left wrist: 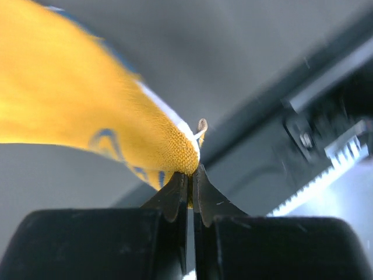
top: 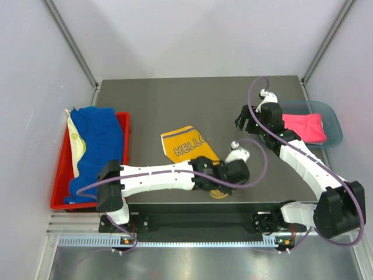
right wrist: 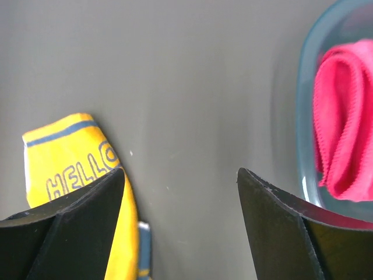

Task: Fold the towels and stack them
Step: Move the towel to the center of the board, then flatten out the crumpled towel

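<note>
**Left gripper pinching a corner of the yellow towel**

The yellow "HELLO" towel is lying near the middle of the counter, printed side up. Its near corner is rising off the surface into the left gripper. In the left wrist view the jaws are pressing together on that corner, with only a thin fold of knit cloth between them.

The cloth is looking light, soft and limp. It is sagging away from the pinch rather than holding any shape, so it is likely to drape and trail wherever the corner goes. The hemmed corners and edges seem the best places to take hold, since a bite there is less likely to bunch the middle. A second hold on a neighbouring corner would probably help the fold line come out straight.

The left arm is reaching far across the near side of the counter from its base, with its wrist raised above the surface. The right arm is bending up and back, and the right gripper is hovering spread wide above bare counter, holding nothing, between the yellow towel and the teal bin. A hot pink towel is resting folded in that bin. A royal blue towel and a cream towel are sitting on the red tray at the left, well apart from both grippers.
</note>
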